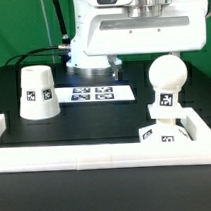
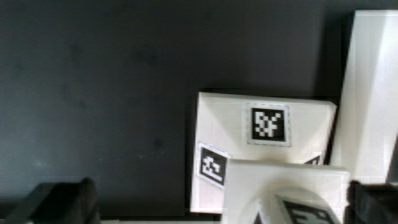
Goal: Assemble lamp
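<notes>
The white ball-like bulb (image 1: 165, 78) stands upright on the small square base (image 1: 160, 133) at the exterior view's right, inside the corner of the white rail. My gripper (image 1: 149, 59) hangs just beside the bulb, open and empty. In the wrist view the base (image 2: 263, 130) shows its tags, and the bulb's ball is out of sight. The cone shade (image 1: 37, 92) stands wide end down at the exterior view's left, apart from the gripper.
The marker board (image 1: 91, 92) lies flat on the dark table between the shade and the bulb. A white rail (image 1: 96, 149) runs along the front and up the exterior view's right side; it also shows in the wrist view (image 2: 370, 90).
</notes>
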`<state>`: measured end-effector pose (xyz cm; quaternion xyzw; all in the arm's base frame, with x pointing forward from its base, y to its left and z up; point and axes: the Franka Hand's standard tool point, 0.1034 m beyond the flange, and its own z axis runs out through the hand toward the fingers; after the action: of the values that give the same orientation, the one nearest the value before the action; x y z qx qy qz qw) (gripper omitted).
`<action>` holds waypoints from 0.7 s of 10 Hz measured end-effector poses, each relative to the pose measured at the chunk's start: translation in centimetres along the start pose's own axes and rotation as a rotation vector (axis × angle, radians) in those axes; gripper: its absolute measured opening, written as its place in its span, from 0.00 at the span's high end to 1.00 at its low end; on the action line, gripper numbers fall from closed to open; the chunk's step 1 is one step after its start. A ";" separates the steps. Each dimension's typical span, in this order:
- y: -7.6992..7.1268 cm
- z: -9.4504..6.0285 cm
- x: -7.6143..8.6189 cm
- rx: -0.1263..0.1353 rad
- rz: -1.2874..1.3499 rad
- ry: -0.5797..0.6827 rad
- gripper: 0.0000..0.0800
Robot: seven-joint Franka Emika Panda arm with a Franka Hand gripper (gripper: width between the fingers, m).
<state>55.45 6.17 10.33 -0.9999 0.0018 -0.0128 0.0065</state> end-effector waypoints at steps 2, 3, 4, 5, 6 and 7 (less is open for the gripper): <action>0.3 0.0 -1.2 -0.001 -0.009 -0.011 0.13; 1.0 -0.1 -2.5 -0.003 -0.011 -0.024 0.13; 1.8 -0.2 -3.6 -0.005 0.004 -0.034 0.13; 2.9 -0.2 -4.7 -0.003 0.030 -0.046 0.13; 4.0 0.1 -5.7 -0.006 0.045 -0.056 0.13; 5.5 0.4 -6.6 -0.009 0.058 -0.066 0.13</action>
<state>48.88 0.74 9.71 -0.9993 0.0308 0.0202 0.0023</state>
